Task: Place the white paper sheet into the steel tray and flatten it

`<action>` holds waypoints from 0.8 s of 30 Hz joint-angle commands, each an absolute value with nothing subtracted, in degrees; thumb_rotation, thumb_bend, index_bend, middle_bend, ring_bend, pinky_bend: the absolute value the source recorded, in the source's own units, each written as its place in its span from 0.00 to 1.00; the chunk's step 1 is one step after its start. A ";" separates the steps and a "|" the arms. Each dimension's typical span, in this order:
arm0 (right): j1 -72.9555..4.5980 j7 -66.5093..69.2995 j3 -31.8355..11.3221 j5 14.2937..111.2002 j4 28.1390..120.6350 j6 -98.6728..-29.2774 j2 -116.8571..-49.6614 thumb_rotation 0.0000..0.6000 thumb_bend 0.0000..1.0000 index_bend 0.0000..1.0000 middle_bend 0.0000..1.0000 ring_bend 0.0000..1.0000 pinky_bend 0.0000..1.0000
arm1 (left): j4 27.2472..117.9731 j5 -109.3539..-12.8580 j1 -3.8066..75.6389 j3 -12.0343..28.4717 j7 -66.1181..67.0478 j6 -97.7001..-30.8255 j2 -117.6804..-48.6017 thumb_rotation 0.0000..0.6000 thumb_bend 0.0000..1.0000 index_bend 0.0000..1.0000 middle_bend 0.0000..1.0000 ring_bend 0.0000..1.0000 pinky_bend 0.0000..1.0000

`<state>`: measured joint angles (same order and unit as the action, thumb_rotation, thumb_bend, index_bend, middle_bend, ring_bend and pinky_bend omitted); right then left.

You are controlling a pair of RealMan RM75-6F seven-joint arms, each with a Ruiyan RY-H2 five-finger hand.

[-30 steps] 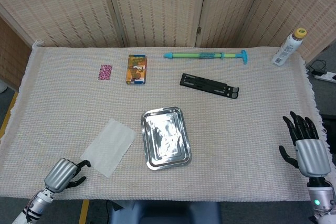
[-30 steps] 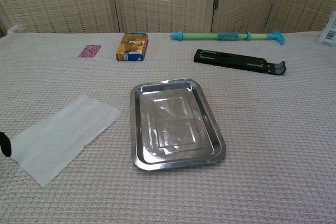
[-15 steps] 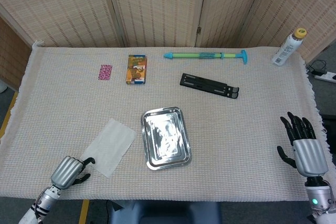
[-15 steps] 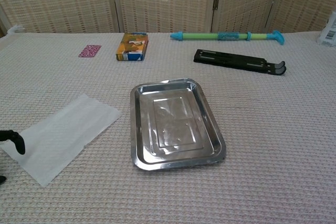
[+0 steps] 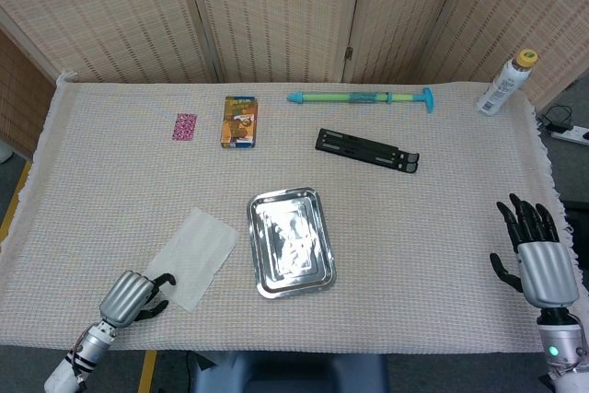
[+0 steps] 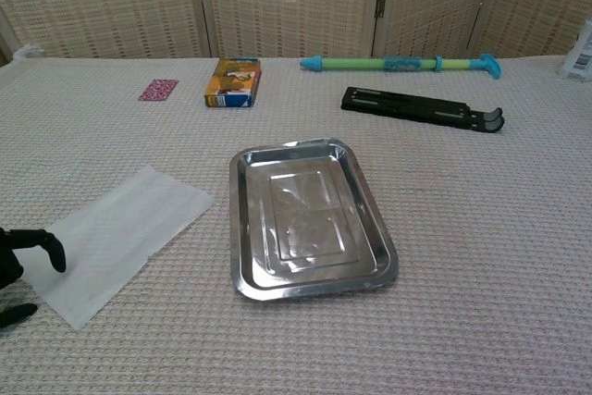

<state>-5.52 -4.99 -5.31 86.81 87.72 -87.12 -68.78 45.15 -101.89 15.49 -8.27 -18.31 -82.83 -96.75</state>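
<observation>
The left hand [image 5: 133,295] is reaching in low at the near corner of the white paper sheet [image 5: 190,257], likely to pinch that edge; its fingers [image 6: 46,241] are curling over it, holding nothing. The sheet is lying flat on the table [image 5: 442,227], just left of the steel tray [image 5: 290,241]. The right hand [image 5: 537,260] is hovering well apart, fingers spread.

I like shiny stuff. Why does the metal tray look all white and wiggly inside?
In the head view the steel tray shows bright wavy glare from light above; in the chest view its floor looks greyer with soft reflections. Both views are sharp, with faint shadows.
</observation>
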 commanded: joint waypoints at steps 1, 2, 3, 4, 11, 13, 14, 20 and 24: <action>-5.42 -6.11 -5.96 86.10 87.06 -87.81 -69.65 1.00 0.40 0.00 0.00 0.00 0.00 | 43.68 -101.55 16.20 -7.88 -19.83 -82.68 -98.23 1.00 0.30 0.43 1.00 1.00 1.00; -5.42 -6.14 -6.00 86.02 87.01 -87.79 -69.66 1.00 0.40 0.00 0.00 0.00 0.00 | 43.31 -101.45 16.38 -7.82 -20.23 -82.49 -98.62 1.00 0.30 0.43 1.00 1.00 1.00; -5.44 -6.14 -6.03 85.93 86.97 -87.72 -69.67 1.00 0.40 0.00 0.00 0.00 0.00 | 42.99 -101.40 16.54 -7.78 -20.51 -82.42 -98.97 1.00 0.30 0.43 1.00 1.00 1.00; -5.47 -6.05 -6.04 85.78 86.96 -87.56 -69.66 1.00 0.40 0.00 0.00 0.00 0.00 | 42.62 -101.39 16.74 -7.67 -20.72 -82.59 -99.45 1.00 0.30 0.43 1.00 1.00 1.00; -5.50 -5.75 -5.99 85.34 87.12 -87.01 -69.34 1.00 0.40 0.00 0.00 0.00 0.00 | 40.76 -100.83 17.05 -6.16 -21.93 -85.84 -102.51 1.00 0.32 0.48 1.00 1.00 1.00; -5.43 -5.66 -5.91 85.44 87.26 -87.09 -69.19 1.00 0.40 0.00 0.00 0.00 0.00 | 39.43 -100.44 16.95 -5.52 -22.30 -87.05 -103.79 1.00 0.36 0.52 1.00 1.00 1.00; -5.41 -5.63 -5.88 85.47 87.33 -87.11 -69.14 1.00 0.40 0.00 0.00 0.00 0.00 | 38.73 -100.45 16.95 -5.38 -22.63 -87.66 -104.28 1.00 0.38 0.54 1.00 1.00 1.00; -5.35 -5.10 -5.47 85.28 88.31 -86.28 -68.19 1.00 0.40 0.00 0.00 0.00 0.00 | 33.15 -100.83 16.69 -5.72 -26.62 -90.56 -106.87 1.00 0.59 0.69 1.00 1.00 1.00; -5.41 -5.22 -5.38 85.24 88.51 -86.02 -68.09 1.00 0.40 0.00 0.00 0.00 0.00 | 30.22 -100.82 16.67 -5.82 -27.96 -91.82 -108.12 1.00 0.65 0.69 1.00 1.00 1.00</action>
<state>-5.41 -5.21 -5.38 85.24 88.51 -86.01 -68.09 30.98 -100.83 16.74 -5.79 -27.31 -91.20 -107.52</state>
